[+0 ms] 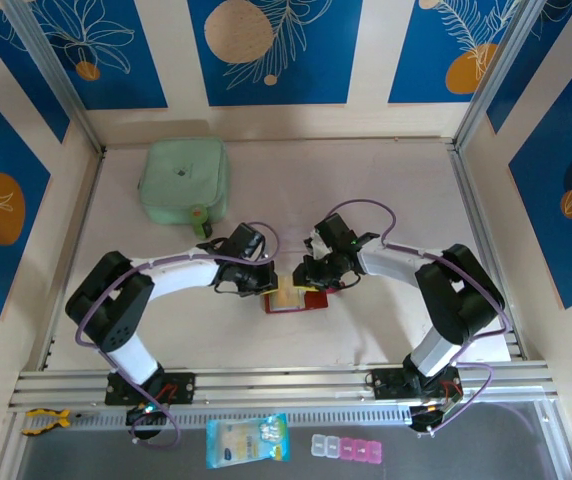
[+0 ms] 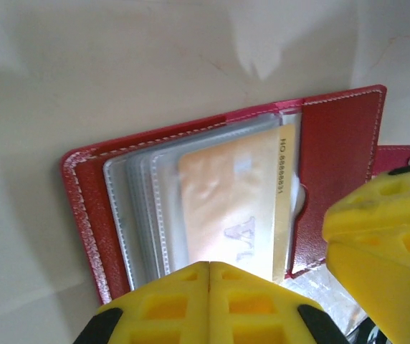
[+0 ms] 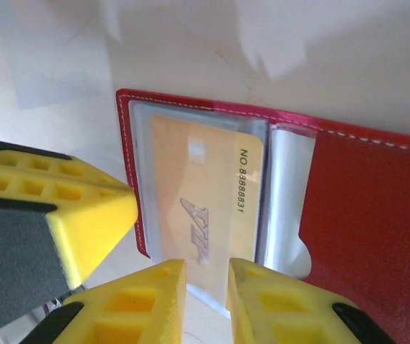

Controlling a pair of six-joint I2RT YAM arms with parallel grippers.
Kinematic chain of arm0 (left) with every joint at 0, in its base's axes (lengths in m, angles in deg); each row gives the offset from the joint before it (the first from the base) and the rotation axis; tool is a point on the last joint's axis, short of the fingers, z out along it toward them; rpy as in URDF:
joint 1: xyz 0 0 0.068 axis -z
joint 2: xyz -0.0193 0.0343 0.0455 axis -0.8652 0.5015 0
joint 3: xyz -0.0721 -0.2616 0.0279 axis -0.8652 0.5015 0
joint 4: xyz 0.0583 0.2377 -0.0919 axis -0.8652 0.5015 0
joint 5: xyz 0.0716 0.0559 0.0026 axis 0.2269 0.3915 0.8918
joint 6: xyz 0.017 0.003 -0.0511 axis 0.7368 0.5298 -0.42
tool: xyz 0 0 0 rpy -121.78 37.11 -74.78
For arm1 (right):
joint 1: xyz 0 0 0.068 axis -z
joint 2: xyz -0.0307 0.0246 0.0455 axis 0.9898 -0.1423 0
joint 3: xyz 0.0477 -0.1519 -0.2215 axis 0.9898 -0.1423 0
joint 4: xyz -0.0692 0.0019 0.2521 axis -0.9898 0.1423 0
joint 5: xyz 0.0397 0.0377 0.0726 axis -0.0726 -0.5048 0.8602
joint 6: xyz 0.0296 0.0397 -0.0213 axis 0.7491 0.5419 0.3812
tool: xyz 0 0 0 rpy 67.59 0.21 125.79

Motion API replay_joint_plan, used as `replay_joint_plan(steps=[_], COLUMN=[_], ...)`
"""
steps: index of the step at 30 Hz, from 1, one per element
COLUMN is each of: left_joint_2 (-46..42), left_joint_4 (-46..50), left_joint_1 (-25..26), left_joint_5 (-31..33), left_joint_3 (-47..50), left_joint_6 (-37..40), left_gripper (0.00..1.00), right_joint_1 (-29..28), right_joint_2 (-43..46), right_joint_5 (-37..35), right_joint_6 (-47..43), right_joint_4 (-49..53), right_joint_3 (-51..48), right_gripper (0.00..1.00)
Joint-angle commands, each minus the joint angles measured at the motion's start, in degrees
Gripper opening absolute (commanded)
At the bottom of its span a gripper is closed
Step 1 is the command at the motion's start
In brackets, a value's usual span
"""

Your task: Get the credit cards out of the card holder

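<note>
The red card holder (image 1: 314, 300) (image 2: 341, 143) (image 3: 377, 215) lies open and flat on the table between both arms. A yellow-orange credit card (image 1: 288, 296) (image 2: 234, 193) (image 3: 205, 179) sits in its clear pockets, the near edge poking out a little. My left gripper (image 1: 269, 287) (image 2: 210, 266) is shut, its tips pinching the near edge of the pockets. My right gripper (image 1: 311, 282) (image 3: 206, 276) stands with a narrow gap between its jaws, straddling the card's near edge without pinching it. Its fingers (image 2: 384, 229) show beside the holder's red flap.
A pale green pouch (image 1: 184, 180) lies at the back left. Along the front runs an aluminium rail (image 1: 286, 385); below it lie a blue-edged packet (image 1: 247, 440) and pink-and-clear little boxes (image 1: 346, 449). Frame posts and patterned walls close in the table.
</note>
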Motion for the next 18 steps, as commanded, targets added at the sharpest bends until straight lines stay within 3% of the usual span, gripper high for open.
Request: replay_joint_plan(steps=[1,18], left_joint_2=[-1.05,1.35], left_joint_4=[1.05,4.01], left_joint_1=[0.81,0.79], left_joint_5=[-1.14,2.59], left_joint_3=[-0.65,1.50], left_joint_6=[0.35,2.67], left_gripper=[0.02,0.01], right_joint_1=[0.34,0.55], right_joint_2=[0.13,-4.01], right_joint_5=[2.55,5.12], right_joint_6=[-0.03,-0.35], right_joint_4=[-1.33,-3.16], right_joint_3=[-0.57,-0.21], right_gripper=[0.23,0.23])
